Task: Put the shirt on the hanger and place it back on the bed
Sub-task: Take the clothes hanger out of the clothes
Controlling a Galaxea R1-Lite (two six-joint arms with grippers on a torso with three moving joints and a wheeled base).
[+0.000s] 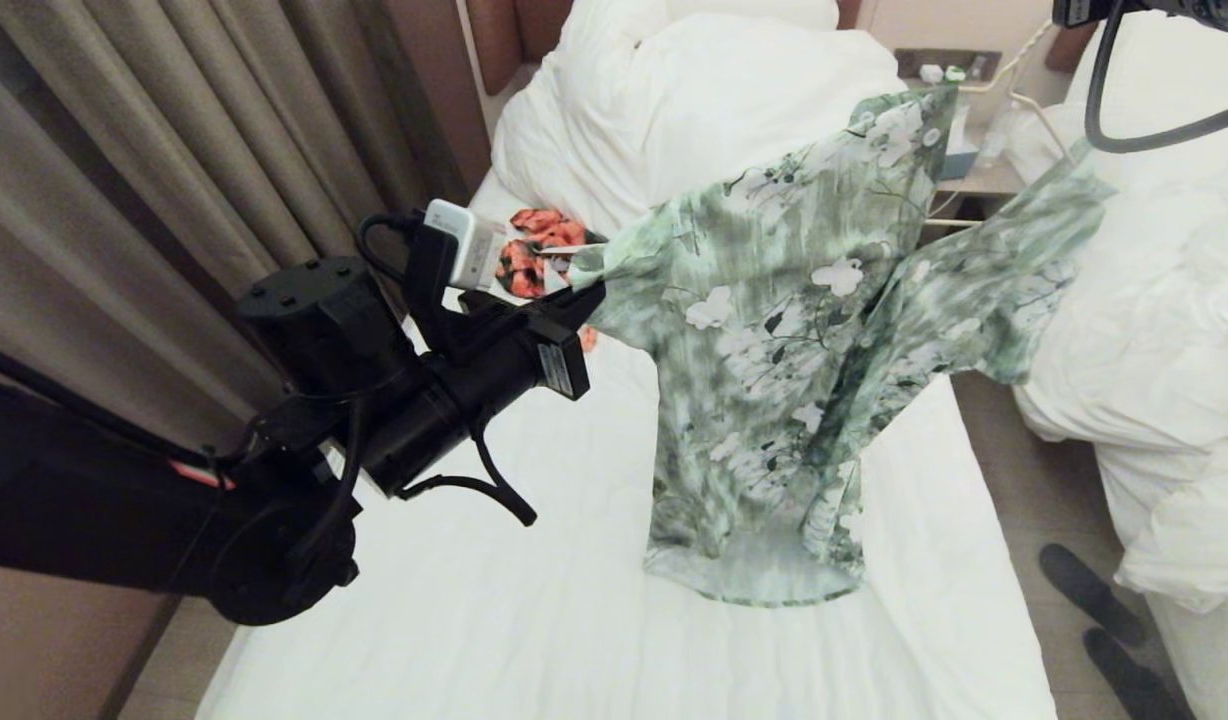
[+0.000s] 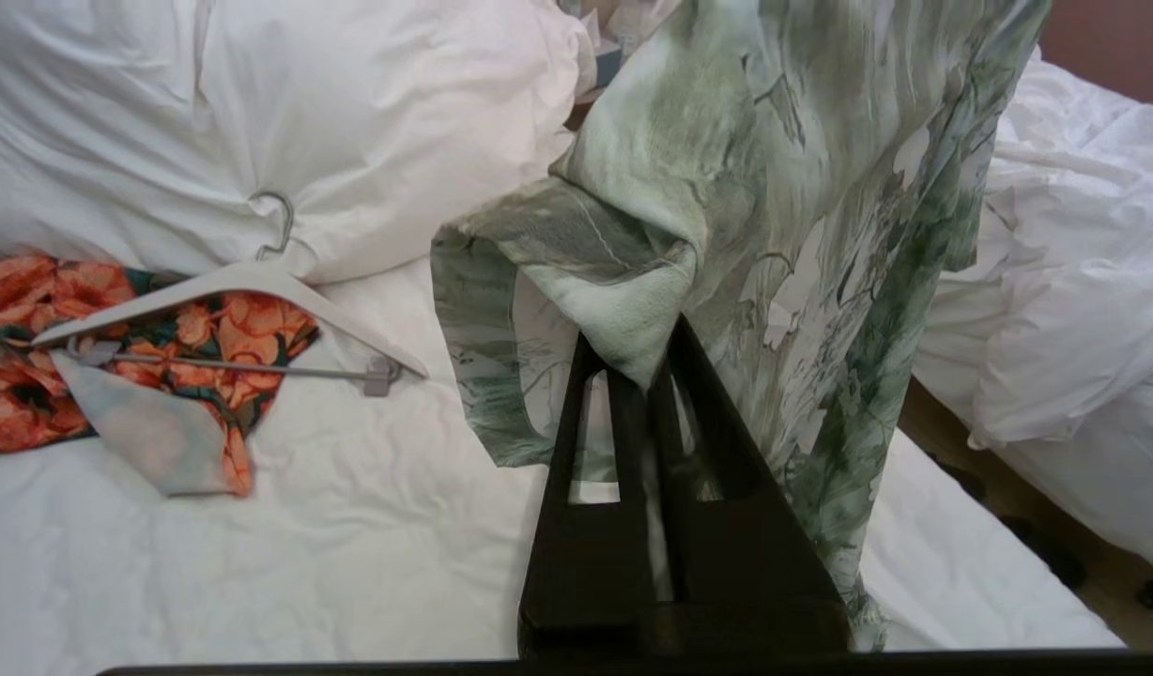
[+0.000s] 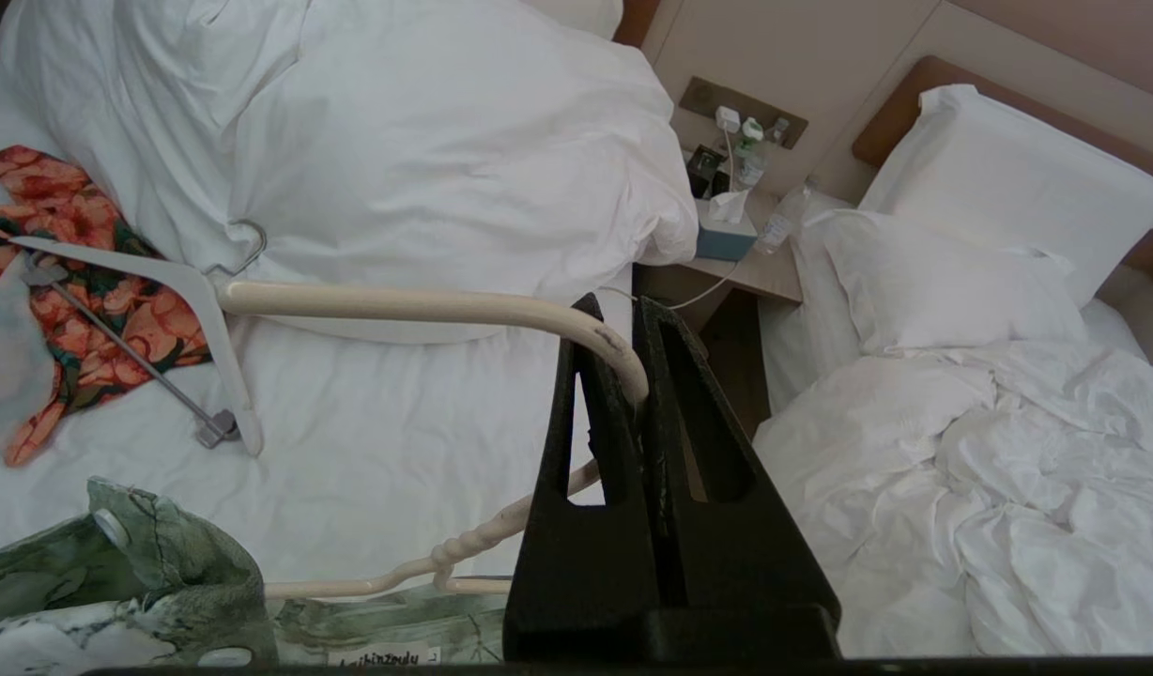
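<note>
Overhead, shirt (image 1: 774, 340) above white bed (image 1: 574, 600)

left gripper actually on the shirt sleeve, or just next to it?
Touching. The left wrist view shows the left gripper shut on a fold of the shirt sleeve, the cloth pinched between its tips with no gap.

The room is lit evenly by soft, warm indoor light with no hard glare, and the white duvet (image 1: 704, 90) and the bed (image 1: 594, 620) sheet read bright without losing their creases. In the head view the left arm sits close to the lens as a dark, nearly featureless mass, and the curtain (image 1: 174, 150) lines bow outward near the edge. Both wrist views are sharp on the bedding, while the shirt (image 2: 821, 188) casts only faint shadow.
</note>
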